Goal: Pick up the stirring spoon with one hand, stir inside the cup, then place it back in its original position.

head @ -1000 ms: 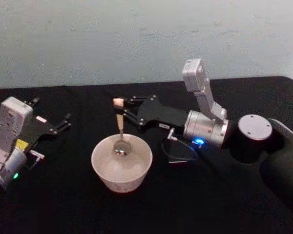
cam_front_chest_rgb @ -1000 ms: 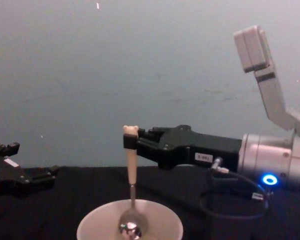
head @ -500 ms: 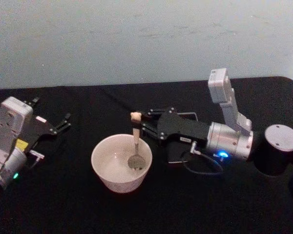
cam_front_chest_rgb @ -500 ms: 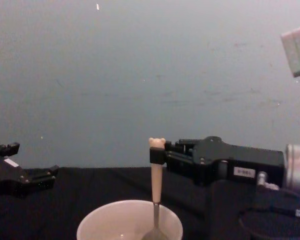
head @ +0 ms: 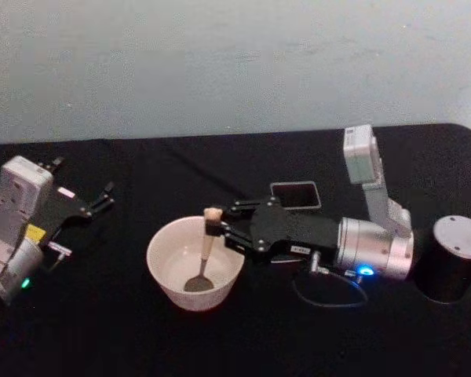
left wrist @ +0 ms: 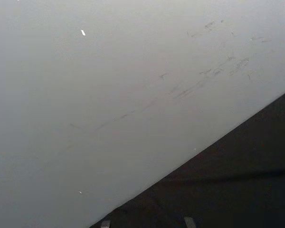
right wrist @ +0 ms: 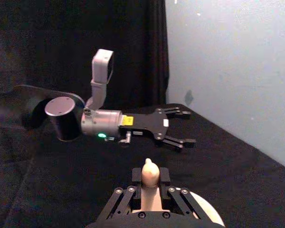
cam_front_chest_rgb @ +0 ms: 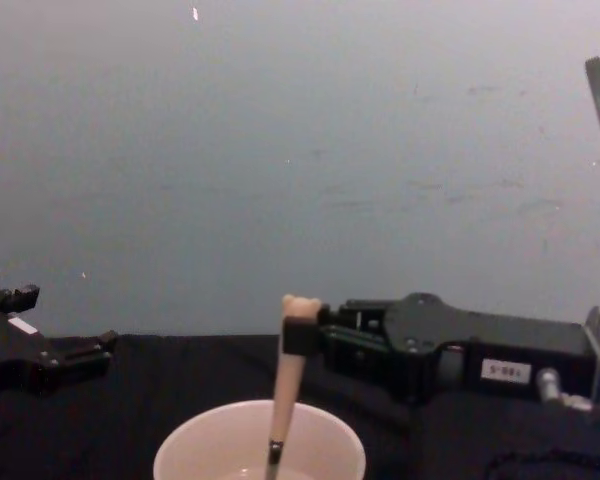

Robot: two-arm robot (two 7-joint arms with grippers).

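Jaws of the right gripper [head: 217, 225]: clamped on the stirring spoon [head: 205, 253], held in the cup [head: 175, 295].
Grip sits just under the bear-head top of the cream handle. Spoon tilted, head toward the right, metal bowl low inside the cup toward its near side. Cup round, cream-white, mid-scene on the black table [head: 102, 330]. Dark grey square holder [head: 295, 194] lies right of the cup and farther back, apart from it, just beyond the right gripper's body. Left gripper [head: 104, 198] at the left side of the scene, well apart from the cup, fingers spread, holding nothing.
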